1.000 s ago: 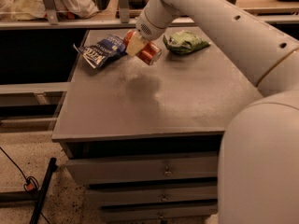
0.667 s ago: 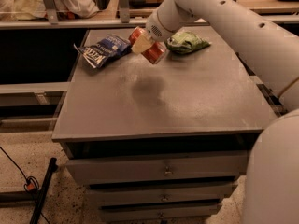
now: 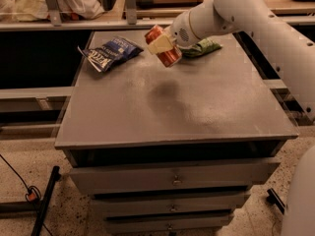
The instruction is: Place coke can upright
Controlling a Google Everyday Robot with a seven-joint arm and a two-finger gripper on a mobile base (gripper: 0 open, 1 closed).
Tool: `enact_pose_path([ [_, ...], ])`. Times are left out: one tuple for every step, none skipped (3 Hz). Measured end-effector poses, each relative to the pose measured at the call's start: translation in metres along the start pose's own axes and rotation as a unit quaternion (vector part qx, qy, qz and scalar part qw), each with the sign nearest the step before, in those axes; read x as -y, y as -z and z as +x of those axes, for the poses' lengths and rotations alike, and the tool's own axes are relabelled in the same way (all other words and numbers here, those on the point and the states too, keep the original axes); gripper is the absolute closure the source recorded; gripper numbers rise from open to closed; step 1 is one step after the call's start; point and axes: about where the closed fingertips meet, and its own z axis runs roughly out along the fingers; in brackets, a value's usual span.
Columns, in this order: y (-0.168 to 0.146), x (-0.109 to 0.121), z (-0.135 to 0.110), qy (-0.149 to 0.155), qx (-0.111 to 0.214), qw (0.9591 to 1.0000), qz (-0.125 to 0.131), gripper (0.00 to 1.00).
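Observation:
The coke can (image 3: 167,52) is a small red can with silver rims. My gripper (image 3: 160,45) is shut on its middle and holds it tilted in the air above the back half of the grey table (image 3: 206,107). The can's top end points up and to the left. Its shadow falls on the tabletop just below it. The white arm reaches in from the upper right.
A dark blue chip bag (image 3: 109,52) lies at the table's back left. A green snack bag (image 3: 203,47) lies at the back, partly behind my wrist. Drawers run below the table's front edge. A black cable and stand sit on the floor at the left.
The arm has shifted to the right, and the gripper with the can now sits a little right of and slightly higher than before. The can stays held and tilted.

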Motion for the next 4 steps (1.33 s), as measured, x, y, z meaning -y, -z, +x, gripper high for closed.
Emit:
enact_pose_path([
  [0.0069,0.0108,0.0054,-0.035,0.048,0.998,-0.025,1.0],
  [0.0063,0.0104,0.0053,-0.037,0.047,0.9979,-0.026,1.0],
  [0.0043,0.0097,0.0053,-0.044,0.057,0.9968,-0.035,1.0],
  [0.0105,0.0142,0.0058,-0.068,0.122,0.9877,-0.07,1.0],
])
